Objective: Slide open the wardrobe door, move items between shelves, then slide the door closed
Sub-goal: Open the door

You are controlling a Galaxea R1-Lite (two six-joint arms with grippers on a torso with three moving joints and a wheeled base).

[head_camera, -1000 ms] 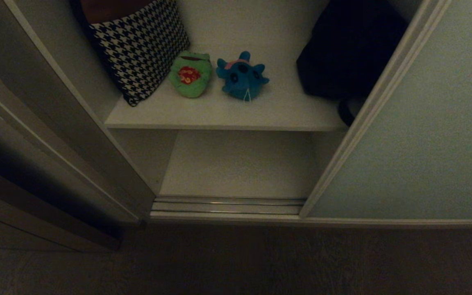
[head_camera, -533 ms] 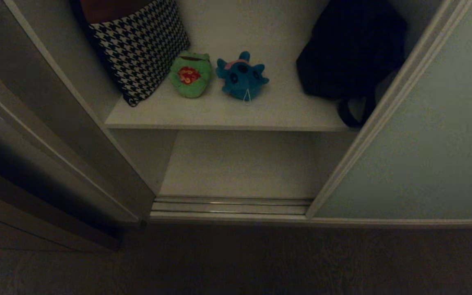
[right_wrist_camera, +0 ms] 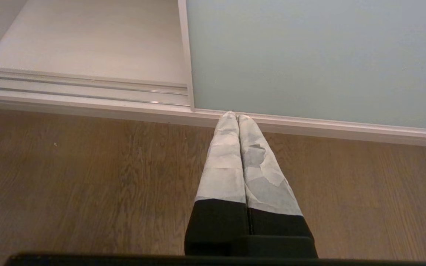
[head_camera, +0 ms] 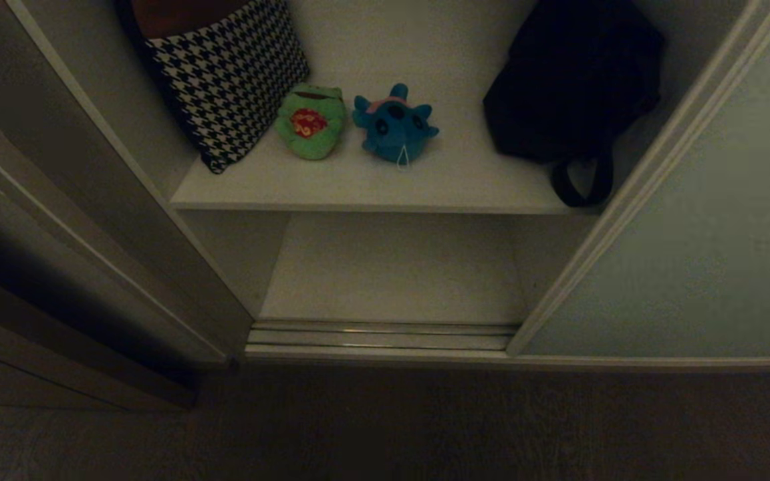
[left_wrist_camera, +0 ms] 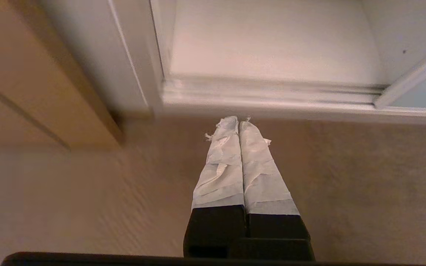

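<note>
Door [head_camera: 706, 220] slid right, wardrobe open at left. Frog [head_camera: 310, 120] and blue toy [head_camera: 394, 125] side by side on upper shelf [head_camera: 371, 180], between houndstooth cloth [head_camera: 228, 73] and black bag [head_camera: 572, 80]; lower shelf [head_camera: 392, 267] bare. Left gripper [left_wrist_camera: 239, 123] closed, empty, low over floor [left_wrist_camera: 87, 192] before track [left_wrist_camera: 272, 92]. Right gripper [right_wrist_camera: 234, 116] closed, empty, tips by door's bottom rail.
</note>
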